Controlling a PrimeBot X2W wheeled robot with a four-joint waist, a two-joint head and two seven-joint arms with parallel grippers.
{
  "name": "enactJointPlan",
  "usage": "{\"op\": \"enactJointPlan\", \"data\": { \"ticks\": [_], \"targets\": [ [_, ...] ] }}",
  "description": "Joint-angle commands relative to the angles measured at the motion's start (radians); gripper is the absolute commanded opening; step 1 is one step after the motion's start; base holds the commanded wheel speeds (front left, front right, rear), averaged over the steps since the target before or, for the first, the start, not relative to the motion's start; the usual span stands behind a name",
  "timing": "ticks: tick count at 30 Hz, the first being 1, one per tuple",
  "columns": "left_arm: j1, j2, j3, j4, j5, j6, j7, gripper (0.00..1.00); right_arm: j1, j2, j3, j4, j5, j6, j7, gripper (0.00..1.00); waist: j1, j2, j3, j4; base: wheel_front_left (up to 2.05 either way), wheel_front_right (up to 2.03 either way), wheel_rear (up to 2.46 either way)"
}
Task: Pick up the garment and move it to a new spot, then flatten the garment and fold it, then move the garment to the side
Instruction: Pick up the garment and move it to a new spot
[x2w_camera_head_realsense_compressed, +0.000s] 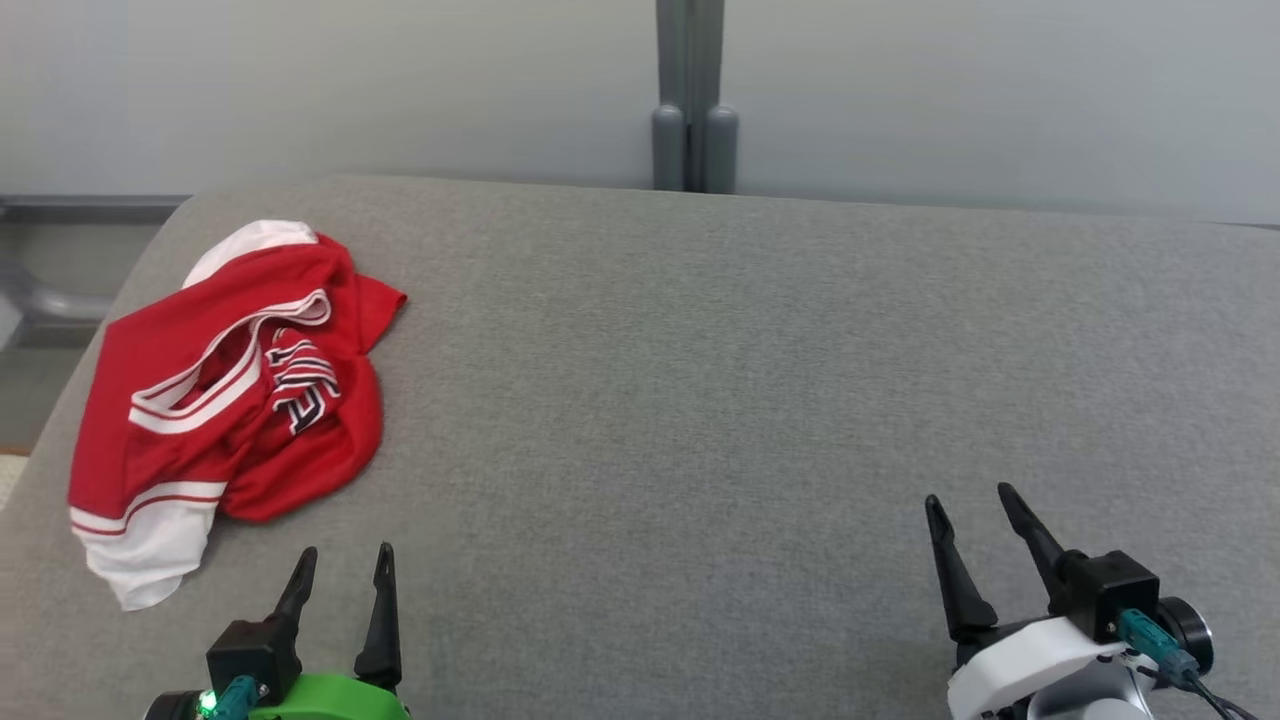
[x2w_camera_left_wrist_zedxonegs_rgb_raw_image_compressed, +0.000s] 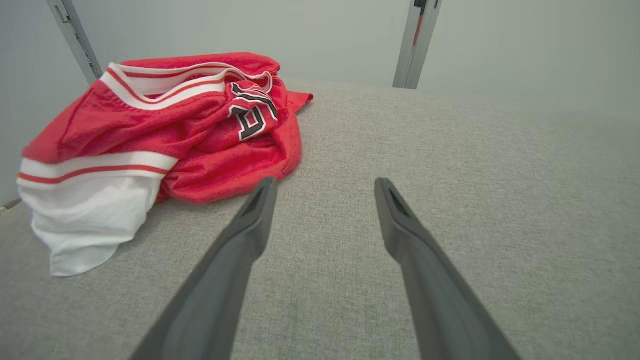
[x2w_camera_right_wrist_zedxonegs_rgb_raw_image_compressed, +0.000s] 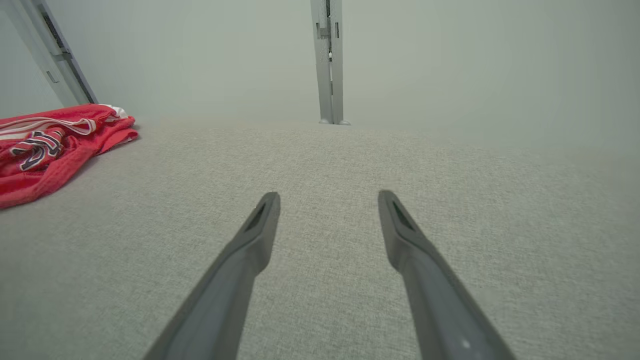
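Your left fingers (x2w_camera_head_realsense_compressed: 380, 620) stand apart, empty, the crumpled red-and-white mesh jersey (x2w_camera_head_realsense_compressed: 330, 440) lying just beyond their tips, leftward, on the grey fabric worktop (x2w_camera_head_realsense_compressed: 700, 400). Your right fingers (x2w_camera_head_realsense_compressed: 955, 580) are spread too, far from it.

Garment (x2w_camera_head_realsense_compressed: 230, 400): red mesh, white bands with red stripes, black-and-white lettering. Surface (x2w_camera_head_realsense_compressed: 750, 400): plain grey weave. Fingers (x2w_camera_left_wrist_zedxonegs_rgb_raw_image_compressed: 250, 230): dark grey.
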Motion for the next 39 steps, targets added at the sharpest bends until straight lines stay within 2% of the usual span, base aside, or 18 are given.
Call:
{"op": "enactJointPlan", "data": {
  "ticks": [1, 6, 14, 18, 25, 31, 32, 34, 39],
  "targets": [
    [0.004, 0.003, 0.006, -0.002, -0.007, 0.008, -0.003, 1.0, -0.022, -0.002, 0.012, 0.002, 0.004, 0.0, -0.003, 1.0, -0.0001, 0.0, 0.023, 0.118, 0.0, 0.0, 0.0],
    [0.01, 0.003, 0.03, -0.01, -0.016, 0.017, -0.003, 1.0, -0.062, -0.01, 0.055, 0.008, 0.009, 0.0, -0.003, 1.0, -0.0001, 0.0, 0.049, 0.171, 0.0, 0.0, 0.0],
    [-0.101, 0.002, 0.081, 0.002, -0.035, 0.028, -0.003, 1.0, -0.106, -0.038, 0.062, 0.0, 0.01, 0.0, -0.003, 1.0, -0.0001, 0.0, 0.137, 0.15, 0.0, 0.0, 0.0],
    [-0.24, 0.025, 0.119, 0.067, -0.028, 0.047, -0.002, 1.0, -0.154, -0.065, 0.07, -0.011, 0.004, 0.0, -0.003, 1.0, -0.0001, 0.0, 0.239, 0.118, 0.0, 0.0, 0.0],
    [-0.49, 0.117, 0.164, 0.271, -0.034, 0.099, 0.047, 1.0, -0.215, -0.09, 0.075, -0.016, 0.007, 0.0, -0.003, 1.0, -0.0001, 0.0, 0.382, 0.063, 0.0, 0.0, 0.0],
    [-0.613, 0.158, 0.181, 0.429, -0.08, 0.066, 0.122, 1.0, -0.223, -0.104, 0.074, -0.004, 0.018, 0.0, -0.003, 1.0, -0.0001, 0.0, 0.411, 0.043, 0.0, 0.0, 0.0],
    [-0.627, 0.164, 0.184, 0.458, -0.087, 0.063, 0.137, 0.98, -0.223, -0.104, 0.071, -0.002, 0.02, 0.0, -0.003, 1.0, -0.0001, 0.0, 0.407, 0.04, 0.0, 0.0, 0.0],
    [-0.644, 0.171, 0.184, 0.507, -0.097, 0.051, 0.17, 0.0, -0.222, -0.102, 0.069, 0.002, 0.024, 0.0, -0.003, 1.0, -0.0001, 0.0, 0.394, 0.034, 0.0, 0.0, 0.0],
    [-0.672, 0.207, 0.222, 0.541, -0.159, 0.025, 0.187, 0.0, -0.21, -0.086, 0.066, 0.008, 0.028, 0.0, -0.003, 1.0, -0.0001, 0.0, 0.338, 0.022, 0.0, 0.0, 0.0]
  ]
}}
